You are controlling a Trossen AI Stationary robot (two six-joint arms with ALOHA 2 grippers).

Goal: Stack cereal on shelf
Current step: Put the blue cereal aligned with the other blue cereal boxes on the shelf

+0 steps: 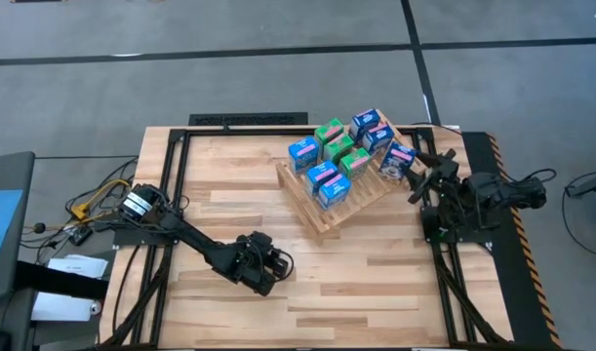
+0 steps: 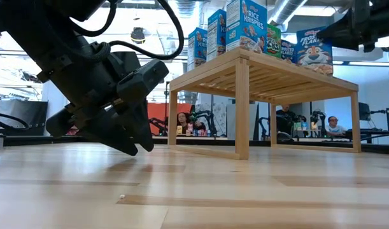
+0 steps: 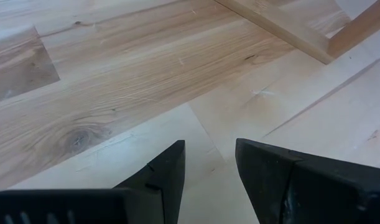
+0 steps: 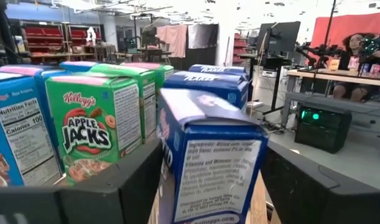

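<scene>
Your right gripper [image 4: 205, 186] has its jaws spread, one on each side of a small blue cardboard cereal box [image 4: 208, 155] with white side print, and a gap shows on both sides, so they look parted rather than clamped. That box stands upright at the right-hand edge of the large light-wood slatted shelf [image 1: 361, 200], just beside the other small cereal boxes [image 1: 338, 151], blue ones and green ones, clustered on the slats. A green Apple Jacks box [image 4: 93, 134] stands next to it.

You appear to be at the release step: the box is placed and the jaws are letting go. The next move calls for a straight retreat, drawing the jaws back along the line they came in on, without brushing the box or its neighbours, since a nudge could topple them.

Your left gripper [image 1: 268, 265] waits low over the bare plank surface [image 1: 376, 283], well apart from the shelf, jaws narrowly parted and holding nothing.
</scene>
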